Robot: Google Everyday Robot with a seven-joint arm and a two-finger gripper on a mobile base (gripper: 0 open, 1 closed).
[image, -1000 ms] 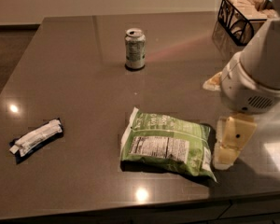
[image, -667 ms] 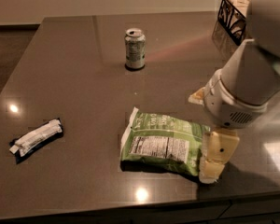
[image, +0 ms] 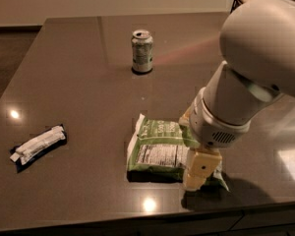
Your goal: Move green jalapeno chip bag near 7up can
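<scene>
The gripper (image: pixel 200 171) is down over the bag's right edge; whether it holds anything I cannot tell. The bag (image: pixel 155 149) lies flat at its 9 o'clock, light green with a white label panel. It is probably light, soft, crinkly and slippery, so pinch an edge seam. The can (image: pixel 142 50) stands well apart at the bag's 12 o'clock.

Dark brown glossy table (image: pixel 88 87), carrying three items and a black wire basket at the back right. 7up can (image: pixel 142 51) upright, upper centre; green jalapeno chip bag (image: pixel 157 151) flat, label panel up, lower centre; white-and-black wrapped bar (image: pixel 38 143) lower left, well apart from both. Gripper (image: pixel 197 177) at the bag's right end.
</scene>
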